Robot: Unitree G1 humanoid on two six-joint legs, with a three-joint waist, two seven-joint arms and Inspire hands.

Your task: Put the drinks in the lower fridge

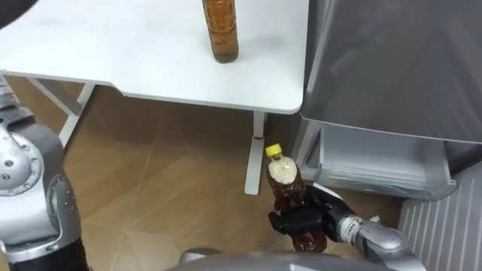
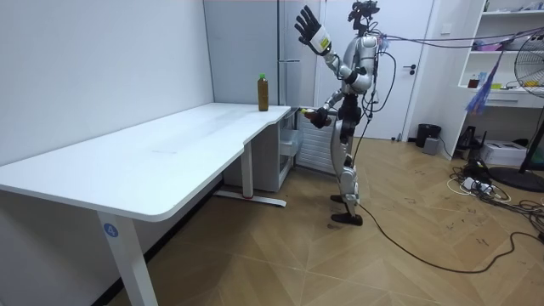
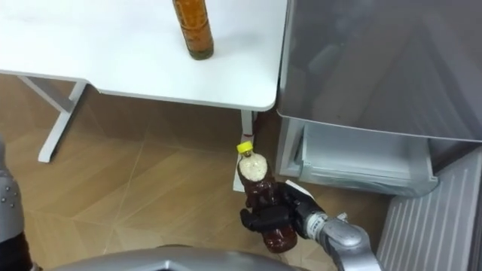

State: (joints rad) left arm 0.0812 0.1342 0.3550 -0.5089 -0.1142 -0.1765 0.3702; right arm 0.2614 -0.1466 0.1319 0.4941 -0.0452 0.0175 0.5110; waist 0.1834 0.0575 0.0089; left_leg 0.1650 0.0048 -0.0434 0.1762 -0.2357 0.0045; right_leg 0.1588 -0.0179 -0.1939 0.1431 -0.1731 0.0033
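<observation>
My right hand (image 1: 303,223) is shut on a brown drink bottle (image 1: 286,185) with a yellow cap, held tipped well over and low over the wood floor, just left of the fridge's open lower compartment (image 1: 376,162). In the room view this bottle (image 2: 316,115) is at waist height beside the table end. A second, amber bottle (image 1: 221,30) stands on the white table (image 1: 113,53) near its right edge. My left hand (image 2: 310,32) is raised to about head height, fingers spread and holding nothing.
The grey fridge front (image 1: 392,60) rises right of the table. A ribbed white panel (image 1: 440,226) is at lower right. The table leg (image 1: 254,162) stands close to the held bottle. Cables (image 2: 484,191) lie on the floor behind me.
</observation>
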